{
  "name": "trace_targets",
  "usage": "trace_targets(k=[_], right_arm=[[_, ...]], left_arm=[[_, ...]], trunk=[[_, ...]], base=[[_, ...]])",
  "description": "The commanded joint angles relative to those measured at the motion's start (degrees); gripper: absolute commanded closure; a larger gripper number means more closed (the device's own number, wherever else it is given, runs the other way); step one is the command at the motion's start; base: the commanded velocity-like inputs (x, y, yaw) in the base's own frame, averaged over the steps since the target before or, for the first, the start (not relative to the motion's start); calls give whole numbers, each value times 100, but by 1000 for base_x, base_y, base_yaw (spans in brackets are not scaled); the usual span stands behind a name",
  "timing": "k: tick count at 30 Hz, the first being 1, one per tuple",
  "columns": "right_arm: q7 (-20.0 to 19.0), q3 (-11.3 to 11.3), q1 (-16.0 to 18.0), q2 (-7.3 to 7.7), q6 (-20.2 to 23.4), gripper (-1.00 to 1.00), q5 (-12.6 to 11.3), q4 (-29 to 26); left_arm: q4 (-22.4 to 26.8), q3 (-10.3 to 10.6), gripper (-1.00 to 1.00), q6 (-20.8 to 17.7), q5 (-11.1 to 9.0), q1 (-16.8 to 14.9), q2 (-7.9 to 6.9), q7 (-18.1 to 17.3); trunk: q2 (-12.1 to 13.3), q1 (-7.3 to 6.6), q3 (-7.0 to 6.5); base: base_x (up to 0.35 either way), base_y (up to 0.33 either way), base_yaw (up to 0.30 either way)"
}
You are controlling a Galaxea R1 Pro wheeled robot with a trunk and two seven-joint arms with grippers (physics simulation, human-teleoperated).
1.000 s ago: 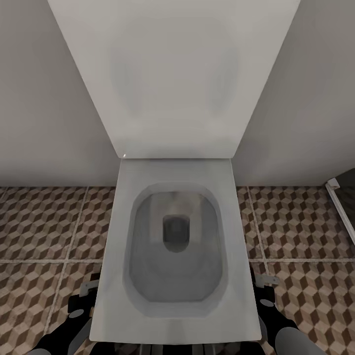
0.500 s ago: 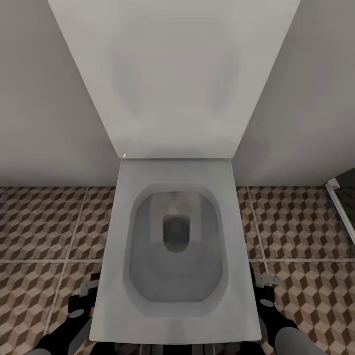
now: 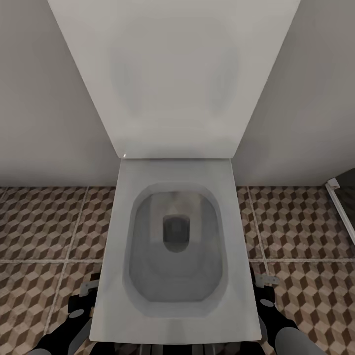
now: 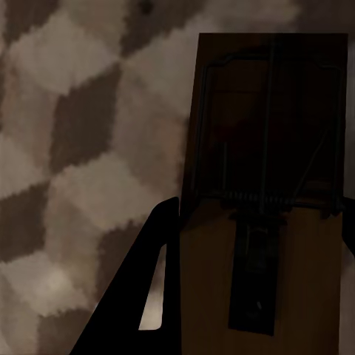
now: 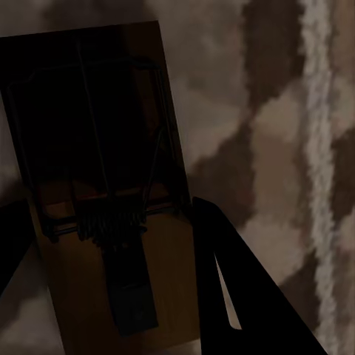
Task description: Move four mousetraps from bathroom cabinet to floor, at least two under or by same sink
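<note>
Nothing has moved: each gripper, left [image 4: 251,296] and right [image 5: 111,288], clasps a mousetrap [image 4: 270,192] for carrying, facing the toilet [image 3: 175,246].

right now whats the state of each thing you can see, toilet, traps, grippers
white rectangular toilet: lid raised against the wall, bowl open
brown wooden mousetrap with wire parts, left wrist view: between the left gripper fingers, above the cube-pattern tile floor
second brown mousetrap, right wrist view: between the right gripper fingers
</note>
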State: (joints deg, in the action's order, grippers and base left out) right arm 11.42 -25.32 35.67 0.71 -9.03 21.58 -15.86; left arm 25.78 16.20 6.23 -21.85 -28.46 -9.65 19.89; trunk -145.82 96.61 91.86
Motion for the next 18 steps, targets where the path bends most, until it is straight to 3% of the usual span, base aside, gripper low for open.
trace_targets(k=[1, 12, 13, 18], right_arm=[[88, 8, 10, 1, 472, 100, -10, 32], [90, 2, 10, 7, 472, 100, -14, 34], [89, 2, 10, 5, 472, -100, -14, 35], [88, 1, 10, 6, 472, -100, -14, 34]], left_arm=[[-3, 94, 100, 11, -56, -8, -3, 68], [-3, 94, 100, 12, -56, -8, -2, 68], [-3, 94, 100, 12, -56, -7, -2, 68], [-3, 94, 100, 15, -56, -7, -2, 68]], trunk=[[0, 4, 2], [0, 4, 2], [0, 4, 2], [0, 4, 2]], base=[[0, 0, 0], [0, 0, 0], [0, 0, 0], [0, 0, 0]])
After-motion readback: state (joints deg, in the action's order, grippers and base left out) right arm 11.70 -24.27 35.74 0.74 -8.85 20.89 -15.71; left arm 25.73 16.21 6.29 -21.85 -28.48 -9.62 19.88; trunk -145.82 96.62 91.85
